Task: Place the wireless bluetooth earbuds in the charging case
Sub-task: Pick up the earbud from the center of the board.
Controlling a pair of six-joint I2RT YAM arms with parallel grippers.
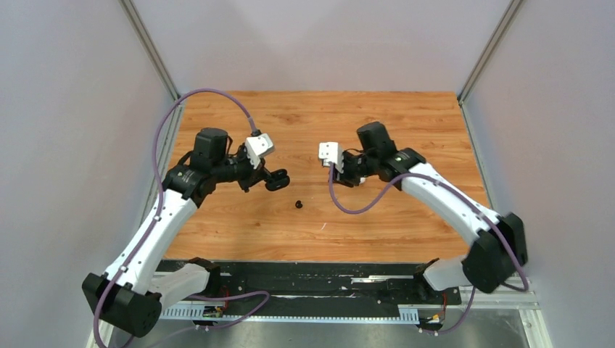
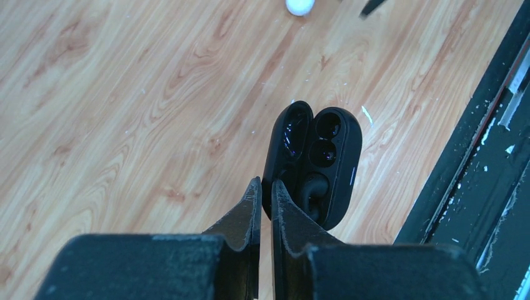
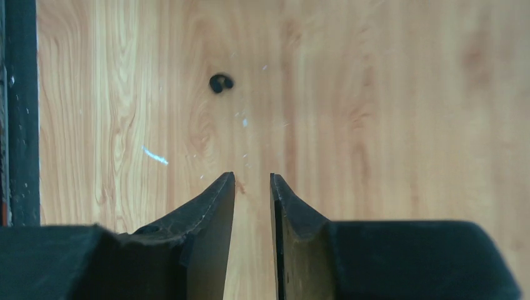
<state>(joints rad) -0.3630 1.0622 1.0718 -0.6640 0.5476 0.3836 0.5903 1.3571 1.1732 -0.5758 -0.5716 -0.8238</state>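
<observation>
Apparently left jaws clamp charging case [image 2: 325,162], lower end hidden; right jaws parted, empty, black earbud [image 3: 220,82] ahead.

The bench [image 2: 125,94] is orange-brown wood with swirling pale grain. Ahead of the black left claw [image 2: 264,194], the charging case [image 2: 315,165] is glossy black with a thin pale stripe. Beyond the black right claw [image 3: 252,181] lies a black earbud [image 3: 220,82].
</observation>
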